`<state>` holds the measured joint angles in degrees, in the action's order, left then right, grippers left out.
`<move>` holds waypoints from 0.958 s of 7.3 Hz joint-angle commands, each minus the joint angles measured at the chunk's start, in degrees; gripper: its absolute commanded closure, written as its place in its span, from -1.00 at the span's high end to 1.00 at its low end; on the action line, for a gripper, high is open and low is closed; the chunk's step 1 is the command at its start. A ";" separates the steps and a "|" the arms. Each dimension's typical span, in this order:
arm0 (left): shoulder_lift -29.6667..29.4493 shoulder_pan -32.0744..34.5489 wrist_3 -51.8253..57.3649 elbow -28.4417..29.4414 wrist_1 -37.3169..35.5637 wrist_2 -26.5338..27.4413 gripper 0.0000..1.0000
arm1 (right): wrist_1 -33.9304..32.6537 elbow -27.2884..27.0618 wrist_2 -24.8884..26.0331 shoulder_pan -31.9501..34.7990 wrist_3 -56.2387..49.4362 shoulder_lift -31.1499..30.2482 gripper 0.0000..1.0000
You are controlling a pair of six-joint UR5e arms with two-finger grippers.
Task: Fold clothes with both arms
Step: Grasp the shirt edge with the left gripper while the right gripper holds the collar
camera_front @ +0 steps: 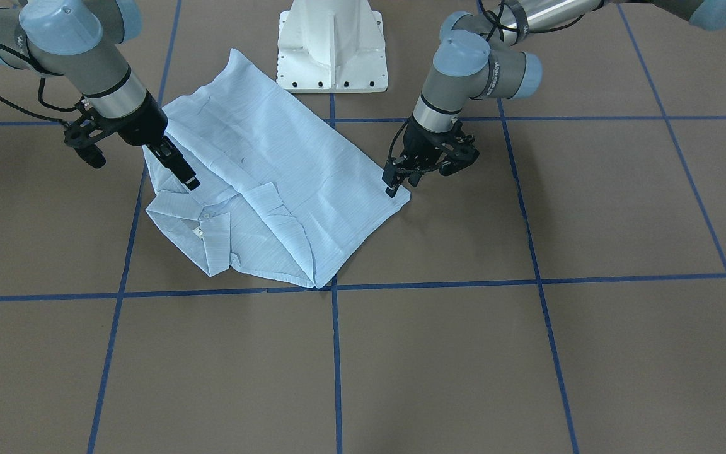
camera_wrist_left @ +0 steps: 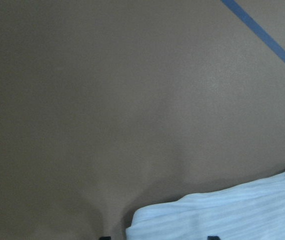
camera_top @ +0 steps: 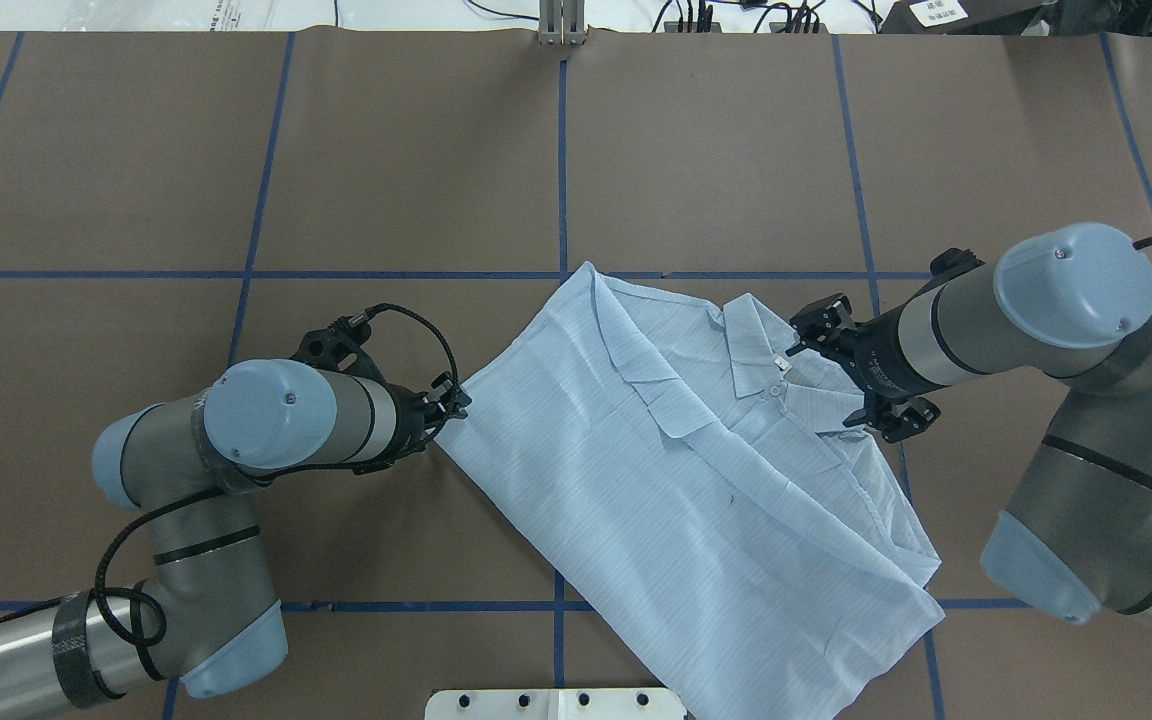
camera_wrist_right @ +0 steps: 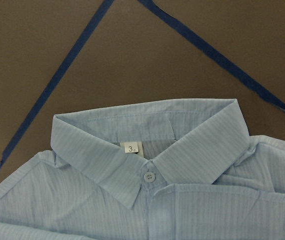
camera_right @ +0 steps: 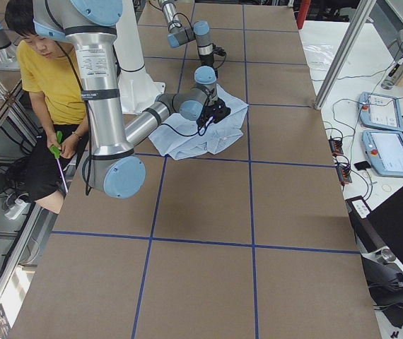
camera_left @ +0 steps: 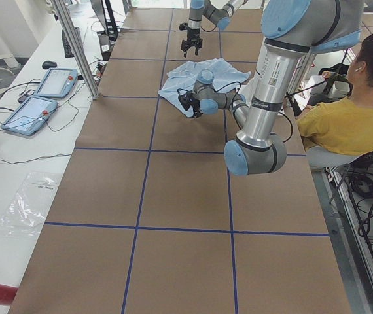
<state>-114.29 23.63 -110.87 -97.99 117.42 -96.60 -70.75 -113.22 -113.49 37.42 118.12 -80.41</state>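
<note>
**Front-facing view.** Item: one thin pale-blue, faintly striped collared shirt [camera_front: 287,170]. It lies flat and partly folded on the brown paper-covered table [camera_front: 527,353], which is ruled with blue tape lines [camera_front: 336,353]. The white pedestal base [camera_front: 331,44] stands just behind it.
- Black two-finger left claw [camera_front: 394,185]: tips down at the shirt's outer corner, with the cloth spreading away from it toward the other claw.
- Black two-finger right claw [camera_front: 188,180]: poised over the shoulder area, with the collar [camera_front: 180,214] just beyond its tips. Its fingers read as a single bar, so I cannot tell whether they are apart or together.

**Overhead view.** The shirt lies between the two claws. Its long axis runs diagonally from the left claw's end toward the lower right, past the pedestal. The left claw stands at a corner of one short end. The right claw stands on a long edge, beside the collar.

**Side views.** The shirt sits between the near and far arms, and the claws are too small to judge. A seated person in a yellow top [camera_left: 356,124] is at the robot's side.

**Left wrist view.** The shirt corner sits between two dark tips at the bottom edge. The jaws are apart, straddling the corner without pinching it.

**Right wrist view.** The collar, a small white button [camera_wrist_right: 148,176] and a neck label marked 3 [camera_wrist_right: 132,148] lie directly ahead of the claw. No fingers show.

**Assessment.** The coming move likely depends on the left claw pinching its corner, since it is the nearer arm there. The right arm is nearer the collar.
</note>
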 commanded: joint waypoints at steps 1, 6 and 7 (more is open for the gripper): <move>-0.05 -0.77 -1.00 0.08 0.00 0.01 0.10 | 0.00 0.19 0.90 0.02 0.00 -0.01 1.00; -0.14 -0.25 -1.02 -0.80 0.00 0.01 -1.00 | 0.00 0.19 2.66 -0.07 0.00 0.08 1.00; -0.14 1.06 -0.23 -0.80 0.00 0.01 -1.00 | 0.00 0.28 3.18 -0.07 0.00 0.69 1.00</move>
<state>-114.43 23.57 -111.88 -98.67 117.42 -96.59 -70.75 -113.00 -110.90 37.36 118.13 -80.16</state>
